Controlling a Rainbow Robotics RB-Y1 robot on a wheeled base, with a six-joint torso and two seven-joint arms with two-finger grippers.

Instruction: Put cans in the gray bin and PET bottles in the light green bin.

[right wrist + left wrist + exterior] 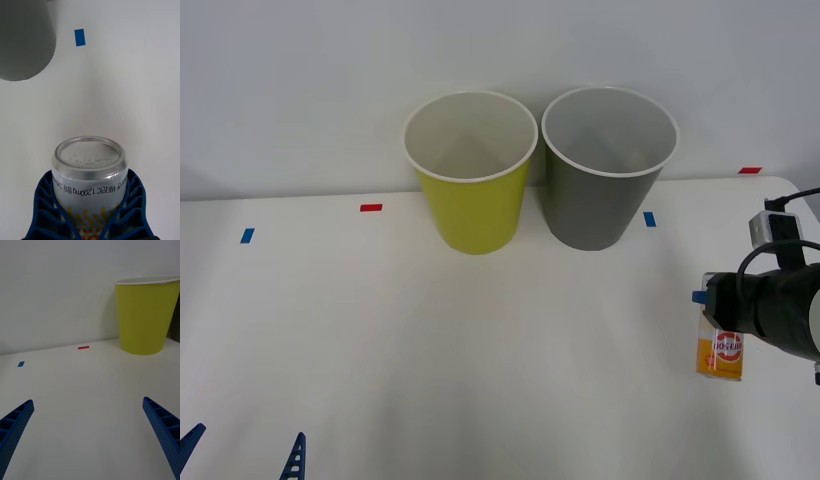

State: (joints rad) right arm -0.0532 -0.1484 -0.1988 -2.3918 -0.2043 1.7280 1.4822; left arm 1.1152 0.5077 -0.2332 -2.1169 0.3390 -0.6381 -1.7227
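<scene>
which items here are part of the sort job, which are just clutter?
Job:
- can, held in the right tool at the table's right side
- gray bin
- light green bin
- left tool, open, idle at the near left

Clutter:
- blue tape marks
- red tape marks

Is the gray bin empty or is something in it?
Empty. The front view looks down into the gray bin and shows bare pale walls; the can is outside.
</scene>
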